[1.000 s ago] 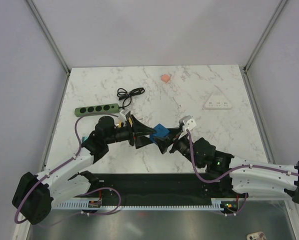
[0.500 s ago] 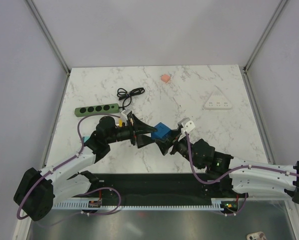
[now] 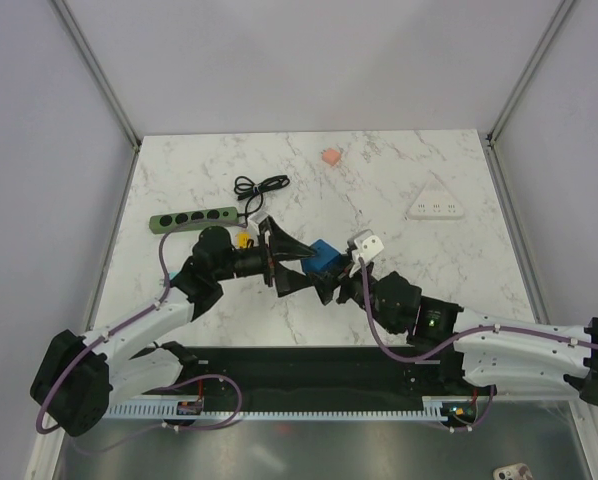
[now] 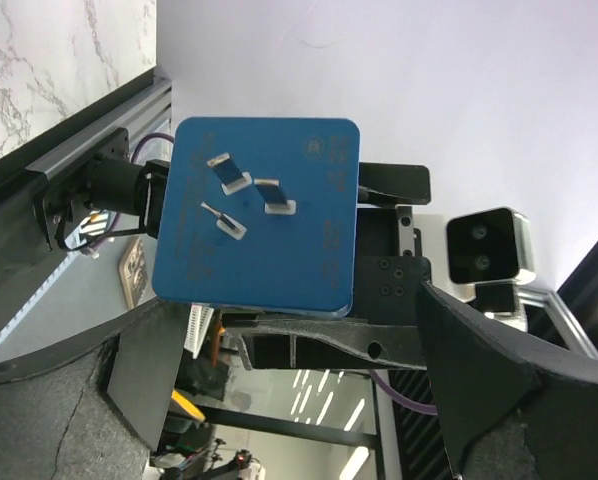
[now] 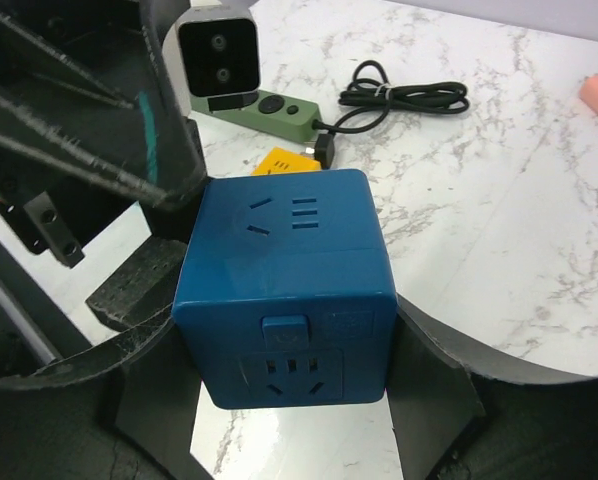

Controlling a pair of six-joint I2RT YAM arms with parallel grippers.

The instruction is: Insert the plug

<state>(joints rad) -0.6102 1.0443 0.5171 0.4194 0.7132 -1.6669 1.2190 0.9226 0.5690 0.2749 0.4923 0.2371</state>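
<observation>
Plainly right fingers (image 5: pixel 434 385) grip the plug (image 5: pixel 284 290), hiding its sides; left fingers (image 4: pixel 49 410) spread open.

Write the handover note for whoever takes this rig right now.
Left hand: open, spread around the plug, not gripping it.
Right hand: shut on the plug, holding it off the table between the arms, prongs toward the left hand.
Green strip: on the table's left side, nothing plugged in.
Done: plug picked up.
Left: carry it to the white socket on the right and insert it.
</observation>
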